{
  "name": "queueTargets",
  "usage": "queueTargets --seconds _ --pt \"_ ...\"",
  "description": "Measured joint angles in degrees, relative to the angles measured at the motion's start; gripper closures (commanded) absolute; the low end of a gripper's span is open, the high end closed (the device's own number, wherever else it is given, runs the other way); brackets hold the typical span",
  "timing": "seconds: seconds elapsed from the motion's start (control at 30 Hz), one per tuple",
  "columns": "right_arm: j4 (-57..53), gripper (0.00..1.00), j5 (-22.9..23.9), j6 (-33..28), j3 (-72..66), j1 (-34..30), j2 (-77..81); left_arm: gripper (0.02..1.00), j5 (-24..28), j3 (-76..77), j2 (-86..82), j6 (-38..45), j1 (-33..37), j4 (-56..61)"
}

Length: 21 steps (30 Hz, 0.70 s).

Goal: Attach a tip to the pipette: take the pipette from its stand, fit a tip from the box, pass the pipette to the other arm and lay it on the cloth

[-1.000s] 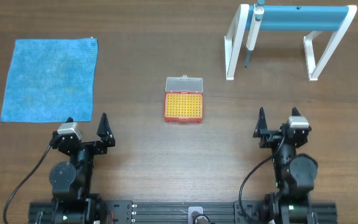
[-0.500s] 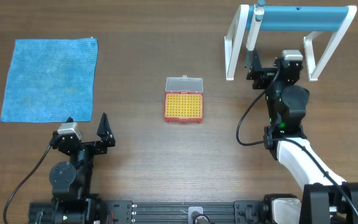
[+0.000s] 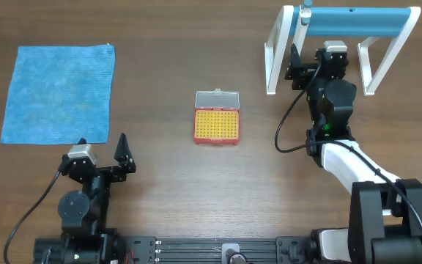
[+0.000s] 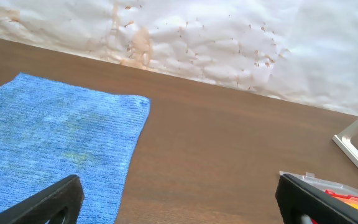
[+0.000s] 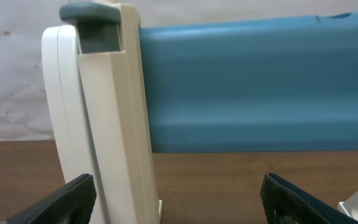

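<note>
Pipette (image 3: 301, 29) hanging on stand (image 3: 357, 22); right end effector (image 3: 308, 64) spread before it, left end effector (image 3: 102, 155) spread near cloth (image 3: 57, 92).

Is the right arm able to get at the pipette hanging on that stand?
Probably yes: the right gripper is open just in front of the pipette, with nothing between them.

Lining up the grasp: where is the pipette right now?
Top view, far right: the pipette hangs at that view's left end of the stand, by its white leg. The right claw is open, close in front of it.
</note>
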Motion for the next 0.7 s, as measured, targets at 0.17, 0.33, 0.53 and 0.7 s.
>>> queueTargets --seconds 0.17,0.33,0.53,0.7 --pt "0.0 0.139 0.0 -0.5 0.0 0.0 1.44 0.023 0.0 0.0 0.0 0.0 0.0 0.0" --pt "0.04 0.141 0.0 -1.31 1.18 0.0 4.13 0.02 0.0 0.0 0.0 0.0 0.0 0.0" --pt "0.09 0.145 0.0 -1.9 3.39 0.0 5.44 0.023 0.0 0.0 0.0 0.0 0.0 0.0" --pt "2.58 0.189 0.0 -2.12 4.79 0.0 9.01 0.02 0.0 0.0 0.0 0.0 0.0 -0.02"
